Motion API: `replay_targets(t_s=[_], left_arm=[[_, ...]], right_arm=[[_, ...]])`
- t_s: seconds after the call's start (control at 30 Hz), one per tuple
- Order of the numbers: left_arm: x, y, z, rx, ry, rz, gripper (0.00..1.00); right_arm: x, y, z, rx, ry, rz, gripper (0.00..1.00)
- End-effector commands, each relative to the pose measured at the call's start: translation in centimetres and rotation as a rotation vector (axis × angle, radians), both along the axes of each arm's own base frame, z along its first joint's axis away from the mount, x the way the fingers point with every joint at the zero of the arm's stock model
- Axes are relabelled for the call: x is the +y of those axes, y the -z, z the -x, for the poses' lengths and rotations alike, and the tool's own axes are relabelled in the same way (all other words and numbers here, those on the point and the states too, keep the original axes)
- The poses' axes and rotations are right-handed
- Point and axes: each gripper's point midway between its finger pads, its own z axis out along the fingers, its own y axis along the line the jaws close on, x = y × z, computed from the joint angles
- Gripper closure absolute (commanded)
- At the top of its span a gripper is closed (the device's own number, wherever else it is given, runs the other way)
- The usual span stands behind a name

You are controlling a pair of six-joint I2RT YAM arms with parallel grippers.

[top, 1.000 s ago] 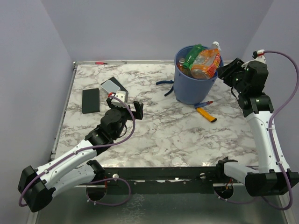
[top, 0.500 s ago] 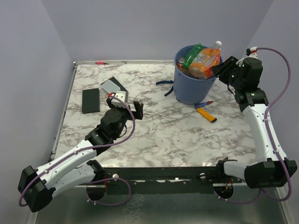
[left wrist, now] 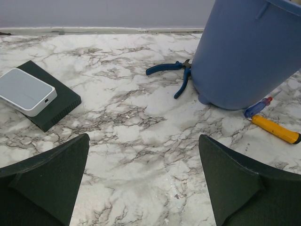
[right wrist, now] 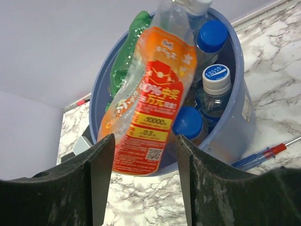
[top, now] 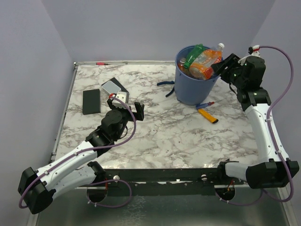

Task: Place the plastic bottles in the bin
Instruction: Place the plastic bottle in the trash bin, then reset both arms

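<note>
The job looks almost done. The bin [top: 193,92] is packed full of plastic bottles. I can see a green bottle [right wrist: 129,56], some with blue caps [right wrist: 211,35], and a big orange-labelled bottle [right wrist: 150,103] lying slanted on top of the pile. Its bottom end pokes out over the bin's rim, so it is not all the way in yet.

The right pincer [right wrist: 146,141] is right at the rim of the bin. Its two fingers stand on each side of that bottle's bottom end. They are opening to let it go.

The left pincer [left wrist: 143,137] is well to the left of the bin, high over the desk [top: 164,132]. Its fingers are spread wide and hold nothing.

I see no bottle lying on the desk. Beside the bin there are only blue-handled pliers [left wrist: 174,75], a screwdriver [left wrist: 258,107] and a yellow tool [left wrist: 275,129]. Farther left of the bin lie a flat black slab [top: 91,101] and a small white box [left wrist: 23,89].

I think the only thing left is to get the top bottle to settle inside.
</note>
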Motion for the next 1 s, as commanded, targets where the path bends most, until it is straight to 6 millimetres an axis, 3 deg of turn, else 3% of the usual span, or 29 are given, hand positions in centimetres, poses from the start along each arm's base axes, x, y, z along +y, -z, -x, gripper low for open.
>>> replay_targets(t_s=[0.0, 0.17, 0.3, 0.4, 0.53, 0.7, 0.8, 0.97], left_arm=[[-0.5, -1.3, 0.0, -0.016, 0.018, 0.022, 0.01], [-0.6, -1.4, 0.1, -0.017, 0.020, 0.025, 0.01], [-0.6, -1.4, 0.1, -0.016, 0.021, 0.028, 0.01], [-0.7, -1.3, 0.1, -0.012, 0.025, 0.027, 0.01], [-0.8, -1.1, 0.0, -0.010, 0.025, 0.026, 0.01], [-0.9, -0.7, -0.1, -0.001, 0.025, 0.017, 0.01], [-0.9, -0.6, -0.1, 0.002, 0.024, 0.014, 0.01], [-0.5, -0.7, -0.1, -0.004, 0.008, 0.006, 0.01]], right_arm=[[-1.0, -3.2, 1.5, -0.070, 0.041, 0.023, 0.40], [-2.2, -3.6, 3.8, -0.101, 0.106, 0.033, 0.39], [-3.9, -2.5, 5.9, -0.107, 0.209, 0.037, 0.39], [-5.2, -0.5, 7.7, -0.096, 0.289, 0.025, 0.38], [-6.3, 4.0, 9.3, -0.045, 0.369, -0.010, 0.37], [-6.2, 8.4, 8.3, -0.010, 0.398, -0.085, 0.36], [-5.7, 9.6, 6.5, -0.010, 0.385, -0.121, 0.37], [-4.9, 9.8, 3.5, 0.008, 0.347, -0.128, 0.39]])
